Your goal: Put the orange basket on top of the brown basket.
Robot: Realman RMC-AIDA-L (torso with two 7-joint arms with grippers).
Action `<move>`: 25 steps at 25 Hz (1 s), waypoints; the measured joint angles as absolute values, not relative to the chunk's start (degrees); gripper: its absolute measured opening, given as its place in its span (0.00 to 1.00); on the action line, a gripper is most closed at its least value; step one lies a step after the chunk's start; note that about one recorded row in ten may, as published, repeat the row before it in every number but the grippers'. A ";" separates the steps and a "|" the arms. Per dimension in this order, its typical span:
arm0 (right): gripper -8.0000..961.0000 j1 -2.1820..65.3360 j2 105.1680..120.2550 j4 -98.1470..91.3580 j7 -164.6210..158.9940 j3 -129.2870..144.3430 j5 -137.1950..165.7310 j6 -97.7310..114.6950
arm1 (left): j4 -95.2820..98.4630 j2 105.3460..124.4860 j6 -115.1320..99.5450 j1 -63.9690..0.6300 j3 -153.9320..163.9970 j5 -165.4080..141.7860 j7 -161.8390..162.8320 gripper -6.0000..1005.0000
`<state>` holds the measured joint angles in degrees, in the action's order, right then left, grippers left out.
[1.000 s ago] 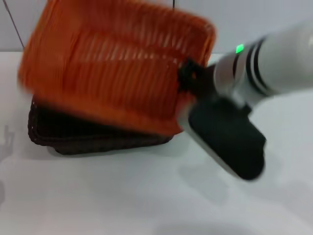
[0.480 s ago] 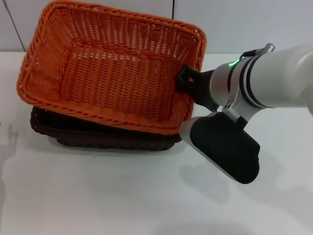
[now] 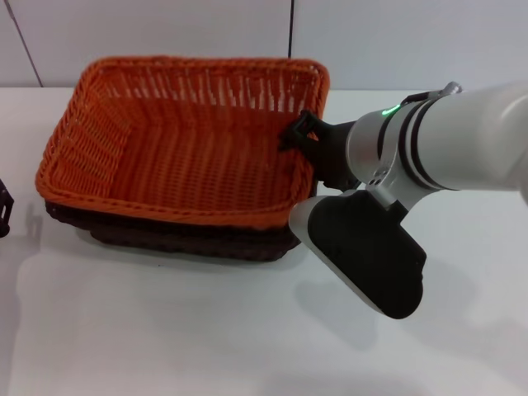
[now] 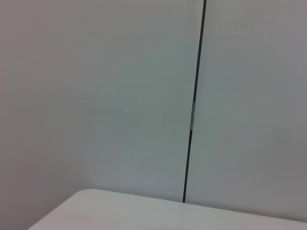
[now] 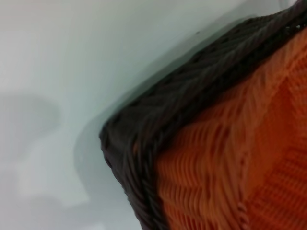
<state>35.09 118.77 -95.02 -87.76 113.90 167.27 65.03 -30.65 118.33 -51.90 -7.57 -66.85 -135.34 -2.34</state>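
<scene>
A: Nearest me is bare table (image 3: pixel 206 330), then the right arm's black housing low over it. Right gripper (image 3: pixel 304 139) sits at the orange basket's (image 3: pixel 181 157) right wall, one black finger hooked over the rim.

B: Pinching it?

A: Looks to be letting go of the rim, one finger inside, the other hidden behind the wall. I'd call it loosening its grip on the wicker, though the outer finger is out of sight.

B: Where's the basket now?

A: Nested in the brown basket (image 3: pixel 165 235). Only a dark band of brown shows under the orange rim along the front and left. Wrist camera agrees: orange weave (image 5: pixel 240 158) tight inside the brown corner (image 5: pixel 139 143).

B: So what can go wrong?

A: Release. If the finger drags on the braid as it opens or lifts, it hauls the right side up and unseats the stack. Open weave could snag a fingertip too.

B: Anything else?

A: Both baskets look light. A sideways pull on retreat would slide the pair across the table, brown one included. And that housing is close to the brown basket's front right corner; swing left and it clips it.

B: Left arm?

A: Parked off the left edge, just a black bit of the left gripper (image 3: pixel 4 213) visible. Can't tell its fingers. Its camera sees only wall (image 4: pixel 96 96) and a strip of white table top.
</scene>
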 joint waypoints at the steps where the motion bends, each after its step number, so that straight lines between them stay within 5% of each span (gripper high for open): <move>1: 0.38 34.74 118.74 -95.91 -87.98 113.84 167.27 65.36 | -30.65 118.33 -51.90 -7.57 -66.85 -135.34 -2.34 0.66; 9: 0.69 29.15 118.80 -105.89 -88.73 112.73 167.27 69.72 | -30.51 118.12 -50.84 -8.51 -66.95 -135.36 -2.42 0.69; 15: 0.70 20.13 119.13 -116.62 -95.45 112.44 167.26 64.46 | -30.42 118.07 -50.78 -8.65 -67.02 -135.36 -2.54 0.69; 25: 0.71 3.64 119.84 -102.23 -139.64 100.57 166.28 15.30 | -29.69 118.04 -52.91 -8.68 -68.47 -135.34 -2.99 0.69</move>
